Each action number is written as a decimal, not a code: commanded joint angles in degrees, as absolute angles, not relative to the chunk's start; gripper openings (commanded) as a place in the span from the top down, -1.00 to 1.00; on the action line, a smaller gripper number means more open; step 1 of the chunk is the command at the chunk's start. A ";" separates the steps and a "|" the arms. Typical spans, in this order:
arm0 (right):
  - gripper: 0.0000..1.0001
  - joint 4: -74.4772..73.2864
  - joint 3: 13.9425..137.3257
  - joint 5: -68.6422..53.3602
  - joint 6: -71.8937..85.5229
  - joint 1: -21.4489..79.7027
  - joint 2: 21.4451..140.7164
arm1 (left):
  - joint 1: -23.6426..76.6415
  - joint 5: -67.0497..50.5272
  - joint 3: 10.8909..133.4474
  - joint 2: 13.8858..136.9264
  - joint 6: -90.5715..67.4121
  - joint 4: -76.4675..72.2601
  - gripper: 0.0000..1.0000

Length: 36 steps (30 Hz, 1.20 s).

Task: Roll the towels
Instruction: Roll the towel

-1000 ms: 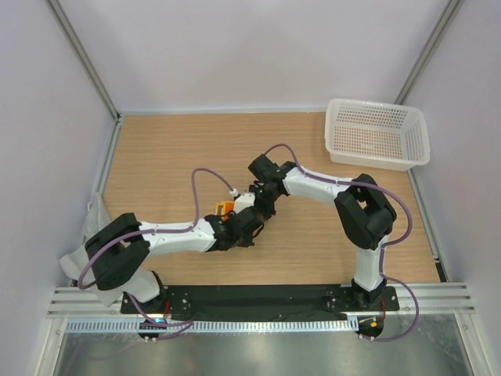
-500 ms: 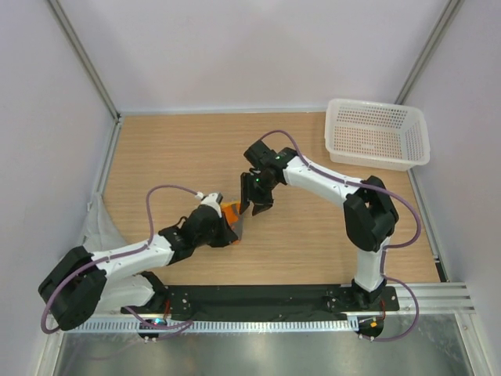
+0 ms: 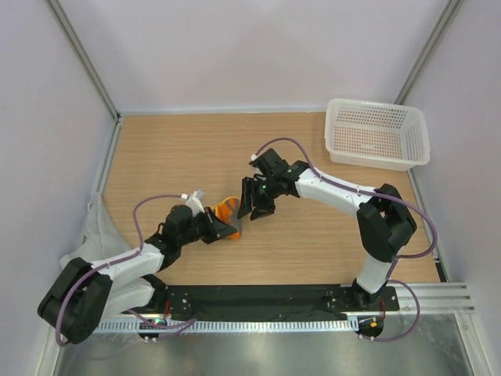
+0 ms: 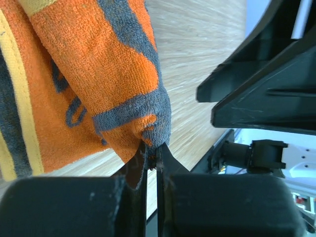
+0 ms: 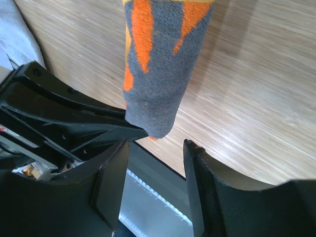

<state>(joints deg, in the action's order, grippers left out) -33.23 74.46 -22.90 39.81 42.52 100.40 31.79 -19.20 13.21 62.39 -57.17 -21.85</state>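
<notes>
1. As the right end effector (image 3: pixel 255 210) let go, its jaws went from nearly closed to about half open within the last second. They stood empty, just at 3 o'clock of the orange towel (image 3: pixel 227 207).
2. Over that same second the left end effector (image 3: pixel 225 229) rose a little near the middle of the counter (image 3: pixel 172 157). It was pinched fully shut on a lower corner of the orange towel, which went with it.
3. The orange towel therefore sat slightly to 8 o'clock of the counter's centre, bunched into a loose tube and held by the left grip alone.
4. In the right wrist view its grey-and-orange end pointed at the gap between the open right fingers (image 5: pixel 112 183) without touching them.
5. Whether the tube rested on the counter or hung just above it could not be told.
6. The grey towel (image 3: pixel 95 233) lay crumpled at the 8 o'clock edge, partly off the counter. The basket (image 3: pixel 368 162) kept its place at 1 o'clock.
7. That release probably meant the right arm had finished its share of the orange roll. The roll looked loose, though, and the grey towel seemed not yet started, so the task was well short of done.
</notes>
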 commanded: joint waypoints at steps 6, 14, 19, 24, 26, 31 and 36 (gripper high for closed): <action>-0.11 -15.67 68.65 -30.49 42.18 42.63 101.86 | 25.85 -27.33 6.77 63.46 -65.12 -37.79 1.00; -0.18 -10.64 67.32 -31.55 43.24 42.63 106.78 | 24.61 -23.39 4.13 56.10 -66.09 -28.23 0.99; -0.22 -9.14 66.80 -31.11 42.89 42.71 108.54 | 22.07 -22.32 3.43 49.49 -65.83 -18.38 0.99; -0.22 -5.99 66.01 -31.46 43.07 42.71 110.39 | 19.52 -22.93 2.73 45.53 -66.09 -11.79 0.99; -0.22 -4.84 65.92 -31.90 43.59 42.89 110.83 | 18.46 -23.55 2.37 45.79 -66.27 -11.16 1.00; -0.28 3.15 64.87 -33.75 45.61 43.77 111.53 | 16.62 -25.49 2.11 49.65 -66.09 -10.81 0.99; -0.36 9.75 64.51 -34.45 47.81 44.38 112.76 | 13.98 -26.80 2.29 55.01 -65.74 -10.37 0.99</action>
<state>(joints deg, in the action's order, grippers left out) 1.89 64.64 -32.80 45.82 43.79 111.94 15.66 -25.19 3.29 52.58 -65.87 -13.15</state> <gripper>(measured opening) 0.671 0.030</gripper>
